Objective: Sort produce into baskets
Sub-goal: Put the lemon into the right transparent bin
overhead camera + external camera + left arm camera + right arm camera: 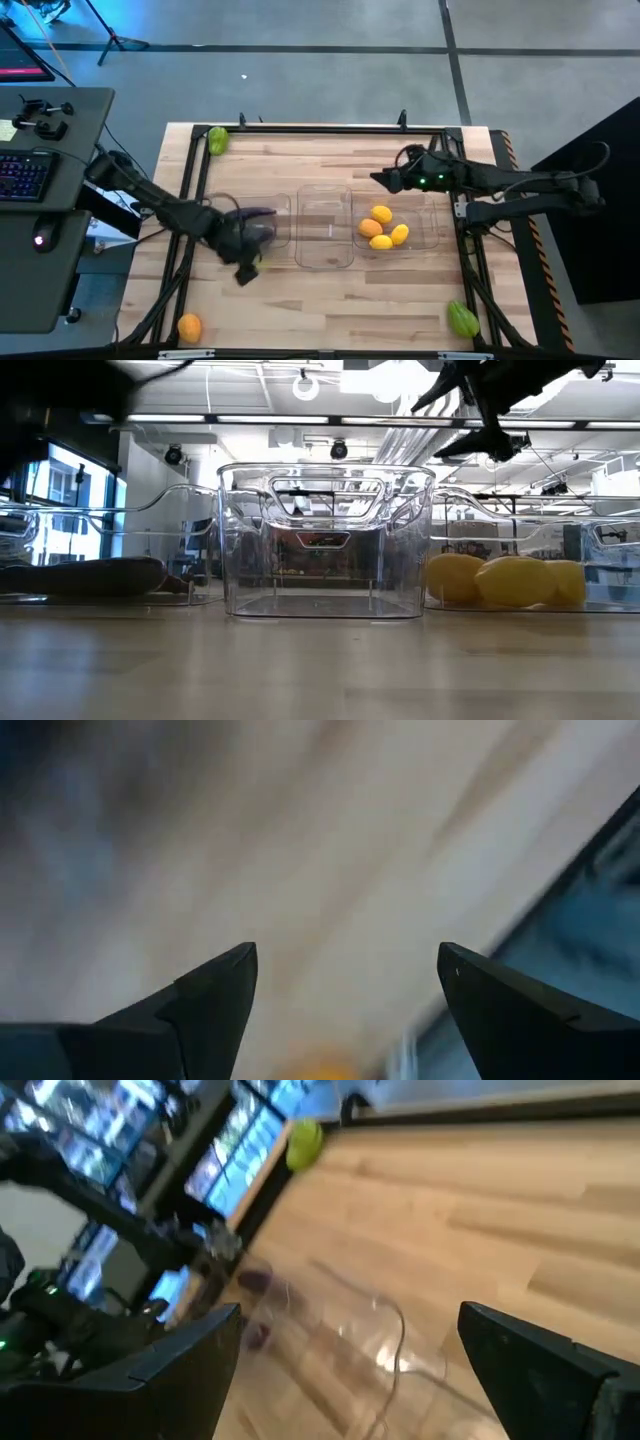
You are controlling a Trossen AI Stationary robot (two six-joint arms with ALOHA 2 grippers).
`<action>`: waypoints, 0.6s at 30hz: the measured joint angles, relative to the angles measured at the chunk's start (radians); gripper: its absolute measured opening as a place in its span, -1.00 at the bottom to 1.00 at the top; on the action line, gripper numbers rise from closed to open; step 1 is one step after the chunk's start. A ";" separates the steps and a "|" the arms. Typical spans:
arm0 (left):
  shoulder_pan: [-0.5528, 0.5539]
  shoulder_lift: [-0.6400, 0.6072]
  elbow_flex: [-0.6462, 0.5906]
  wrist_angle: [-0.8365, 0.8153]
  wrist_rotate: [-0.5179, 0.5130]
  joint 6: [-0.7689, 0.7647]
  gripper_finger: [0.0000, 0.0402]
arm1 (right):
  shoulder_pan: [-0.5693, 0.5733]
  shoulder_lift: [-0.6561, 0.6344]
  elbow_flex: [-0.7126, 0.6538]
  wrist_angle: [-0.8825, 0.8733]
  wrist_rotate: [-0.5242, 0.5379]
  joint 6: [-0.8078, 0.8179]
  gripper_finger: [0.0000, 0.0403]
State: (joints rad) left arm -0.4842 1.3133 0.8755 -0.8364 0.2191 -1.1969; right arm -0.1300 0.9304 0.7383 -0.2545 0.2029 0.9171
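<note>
Three clear bins stand in a row mid-table: left (262, 232), middle (325, 228), right (418, 228). A dark purple eggplant (258, 215) lies in the left bin, also in the low view (85, 575). Lemons and an orange fruit (383, 228) lie in the right bin. One green lumpy piece (217, 140) lies at the far left corner, another (462, 320) at the near right. An orange fruit (190, 326) lies near left. My left gripper (245, 270) is open at the left bin's near side (345, 965). My right gripper (385, 180) is open above the right bin's far edge (350, 1330).
A raised black rail (330, 128) runs round the table top. A desk with a keyboard (25, 175) stands off the table's left. Bare wood lies between the bins and the near edge (340, 310).
</note>
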 joint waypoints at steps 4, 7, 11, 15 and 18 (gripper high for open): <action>-0.065 0.033 -0.064 0.013 0.305 -0.135 0.49 | 0.000 0.036 0.000 -0.017 -0.034 -0.019 0.80; -0.136 0.050 -0.070 0.011 0.392 -0.209 0.49 | 0.000 0.040 0.000 -0.018 -0.062 -0.040 0.80; -0.239 0.071 -0.070 0.034 0.436 -0.327 0.49 | 0.000 0.025 0.000 -0.018 -0.108 -0.080 0.80; -0.332 0.101 -0.070 0.094 0.453 -0.409 0.49 | 0.000 0.010 0.000 -0.023 -0.111 -0.118 0.80; -0.377 0.139 -0.070 0.119 0.461 -0.445 0.49 | 0.000 0.010 0.000 -0.026 -0.111 -0.141 0.80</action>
State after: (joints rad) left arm -0.8616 1.4527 0.8059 -0.7176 0.6797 -1.6424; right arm -0.1299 0.9401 0.7383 -0.2804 0.0915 0.7763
